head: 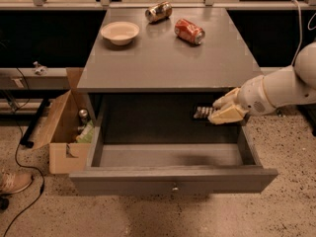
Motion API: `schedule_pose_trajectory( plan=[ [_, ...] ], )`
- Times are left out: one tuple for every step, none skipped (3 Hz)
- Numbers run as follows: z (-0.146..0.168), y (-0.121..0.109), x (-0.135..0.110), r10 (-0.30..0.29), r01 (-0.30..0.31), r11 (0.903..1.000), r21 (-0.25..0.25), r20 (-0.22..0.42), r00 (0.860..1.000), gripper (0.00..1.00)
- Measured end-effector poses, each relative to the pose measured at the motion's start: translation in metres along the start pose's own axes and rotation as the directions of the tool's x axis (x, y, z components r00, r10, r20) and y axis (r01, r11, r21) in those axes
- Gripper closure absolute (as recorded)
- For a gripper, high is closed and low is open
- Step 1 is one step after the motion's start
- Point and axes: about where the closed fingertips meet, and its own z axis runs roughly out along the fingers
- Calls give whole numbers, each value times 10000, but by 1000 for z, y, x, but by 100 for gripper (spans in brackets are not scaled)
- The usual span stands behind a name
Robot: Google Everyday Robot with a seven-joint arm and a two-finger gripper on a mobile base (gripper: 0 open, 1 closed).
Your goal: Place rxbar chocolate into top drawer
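Observation:
The top drawer [173,179] is pulled wide open below the grey tabletop, its grey front panel with a small metal knob facing me. My gripper [213,111] comes in from the right and sits below the table's front edge, over the drawer's back right part. It is shut on the rxbar chocolate [203,112], a dark flat bar whose end sticks out to the left of the pale fingers [226,115]. The bar hangs above the drawer floor, not touching it.
On the tabletop [163,63] lie a white bowl [120,32], a brownish-gold can [158,11] and a red soda can [189,31], both cans on their sides. A brown cardboard box [64,127] with clutter stands on the floor left of the drawer. A cable runs along the floor at left.

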Motion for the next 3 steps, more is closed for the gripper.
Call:
schedule_pose_trajectory(
  plan=[
    [15,-7,37,637,-632,9973,381,-134,9979,100],
    [43,-11,76,1506,-1526,9880,255,655,9864,97],
    [66,-8,89,1935,-1929,9811,-170,1226,9734,74]
  ],
)
